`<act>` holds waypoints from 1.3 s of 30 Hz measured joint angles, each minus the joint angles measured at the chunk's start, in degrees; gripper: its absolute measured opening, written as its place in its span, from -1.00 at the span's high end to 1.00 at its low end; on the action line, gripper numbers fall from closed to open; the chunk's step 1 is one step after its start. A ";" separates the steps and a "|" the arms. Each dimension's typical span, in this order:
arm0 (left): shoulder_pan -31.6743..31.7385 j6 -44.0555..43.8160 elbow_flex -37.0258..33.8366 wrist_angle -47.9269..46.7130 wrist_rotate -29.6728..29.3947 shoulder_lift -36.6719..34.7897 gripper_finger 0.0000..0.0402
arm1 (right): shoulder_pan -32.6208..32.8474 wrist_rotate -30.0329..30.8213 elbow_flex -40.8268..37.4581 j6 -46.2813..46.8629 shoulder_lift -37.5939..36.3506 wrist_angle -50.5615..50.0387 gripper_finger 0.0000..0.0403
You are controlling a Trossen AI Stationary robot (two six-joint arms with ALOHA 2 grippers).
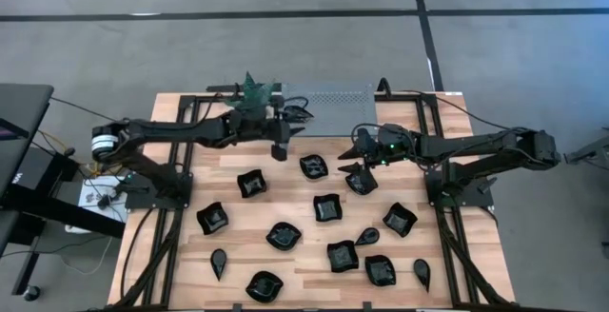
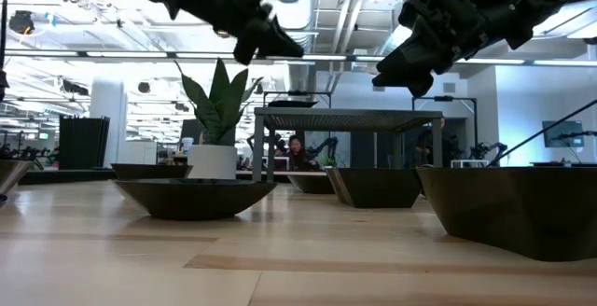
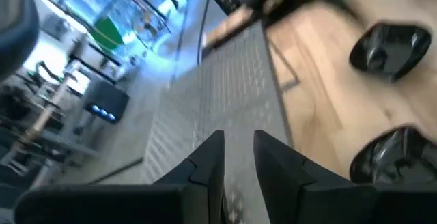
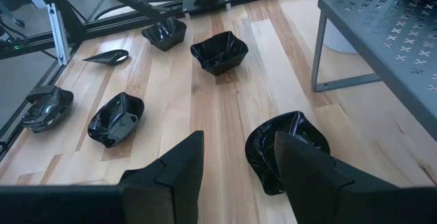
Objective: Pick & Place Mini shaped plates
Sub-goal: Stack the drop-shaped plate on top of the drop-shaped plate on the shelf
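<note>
Bright overhead ceiling lights, glossy glare on black dishes (image 4: 218, 52), heavy motion blur in left wrist view.

Thirteen mini shaped plates (image 1: 327, 207) lay on the one wooden table (image 1: 304, 276). Three of them were slim teardrops, and the other ten were square or wavy-edged. A fourteenth plate (image 1: 298, 112) appeared to sit on the single grey perforated rack (image 1: 333, 97). There was one potted plant (image 2: 213, 161). Two dark arms worked above, the left arm (image 1: 181, 131) and the right arm (image 1: 476, 146).
</note>
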 joint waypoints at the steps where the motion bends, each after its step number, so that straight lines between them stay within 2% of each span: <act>1: -0.41 0.00 0.01 -0.43 -1.24 -0.62 0.60 | 0.00 0.00 0.00 -0.01 0.00 0.00 0.13; 4: 0.47 -0.25 0.03 -2.77 -4.55 -1.25 0.59 | 0.00 0.00 0.00 -0.01 0.00 0.00 0.13; 9: 3.97 -4.90 0.03 -7.35 -3.97 0.58 0.60 | -0.05 0.01 0.00 -0.02 0.00 0.04 0.13; 16: 7.64 -4.91 0.01 -7.16 -4.02 5.62 0.59 | -0.07 0.02 0.00 -0.02 0.00 0.35 0.13; 27: 8.40 -4.64 0.01 -6.63 -3.82 5.39 0.61 | -0.07 0.02 0.00 -2.88 0.02 0.35 0.13; 34: 10.10 -5.16 0.01 -6.64 1.74 5.39 0.61 | -0.07 0.02 0.00 -2.89 0.02 0.35 0.13; 39: 10.08 -5.16 0.01 -6.68 1.94 5.39 0.61 | -0.07 0.02 0.00 -2.90 0.02 0.35 0.13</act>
